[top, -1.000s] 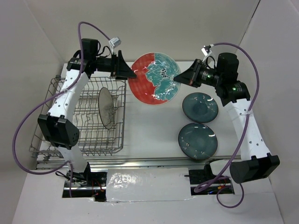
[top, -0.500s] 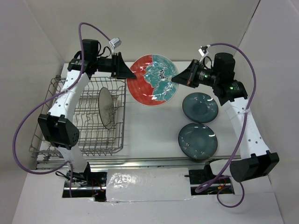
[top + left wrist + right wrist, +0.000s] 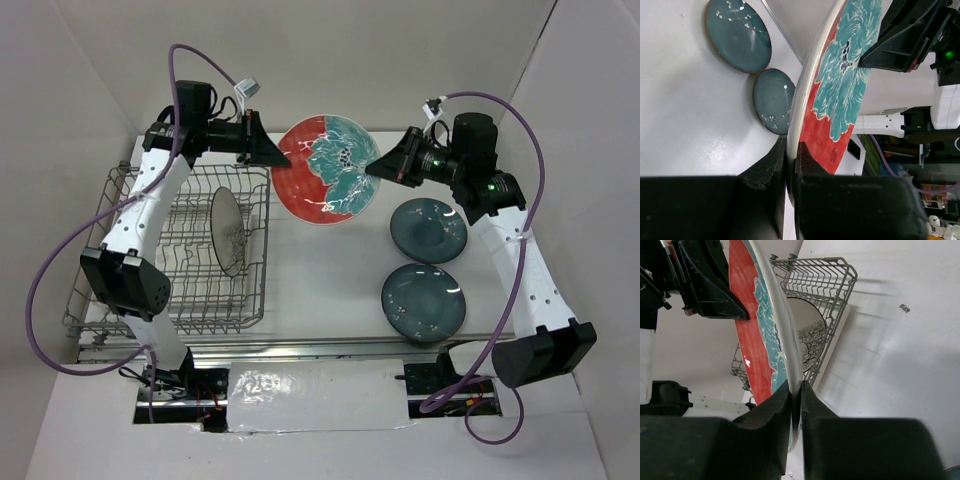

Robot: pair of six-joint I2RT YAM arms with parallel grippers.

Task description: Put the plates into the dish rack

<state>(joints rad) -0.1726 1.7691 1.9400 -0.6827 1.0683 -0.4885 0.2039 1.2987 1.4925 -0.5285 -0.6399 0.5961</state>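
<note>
The red plate with teal flowers (image 3: 330,170) hangs in the air, tilted, just right of the dish rack (image 3: 120,250). My left gripper (image 3: 283,160) is shut on its left rim, both fingers pressed against the edge (image 3: 791,155). On the opposite rim my right gripper (image 3: 372,170) still pinches the plate (image 3: 796,390). A cream plate with a grey pattern (image 3: 228,230) stands upright among the rack's tines. Two dark teal plates (image 3: 428,229) (image 3: 423,299) lie flat on the table at the right.
The wire rack's raised right side (image 3: 266,240) stands directly below my left gripper. White walls enclose the table at the back and both sides. A metal rail (image 3: 320,345) runs along the near edge.
My left gripper has closed from wide open onto the red plate's left rim. The right arm and the plate have shifted slightly left.
</note>
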